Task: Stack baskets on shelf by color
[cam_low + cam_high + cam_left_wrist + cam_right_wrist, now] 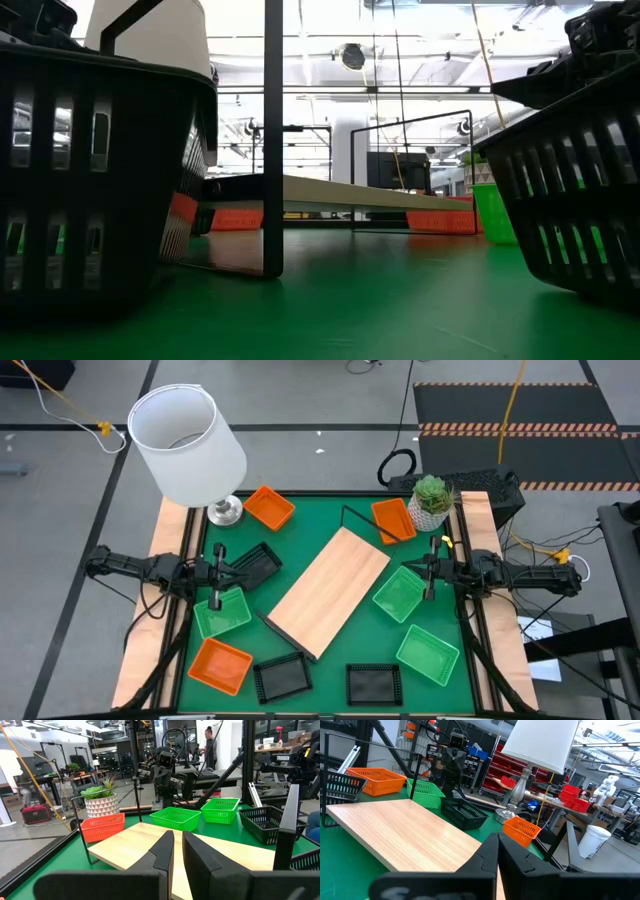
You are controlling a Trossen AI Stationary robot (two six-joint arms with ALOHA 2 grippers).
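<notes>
The light-wood shelf (330, 592) lies slantwise at the middle of the green mat and stands on thin dark legs (272, 140). Three orange baskets (268, 507) (393, 520) (220, 665), three green baskets (222, 613) (400, 593) (428, 654) and three black baskets (258, 563) (281, 678) (373, 683) rest on their bases on the mat around it. My left gripper (240, 571) (177, 840) hangs shut at the left side, next to a black basket (465, 814). My right gripper (412, 567) (497, 842) hangs shut at the right side, above a green basket.
A white-shaded lamp (190, 445) stands at the far left corner and a potted plant (432, 500) at the far right corner. Two black baskets (90, 180) (570, 190) sit close to the near edge. People stand in the room beyond the table.
</notes>
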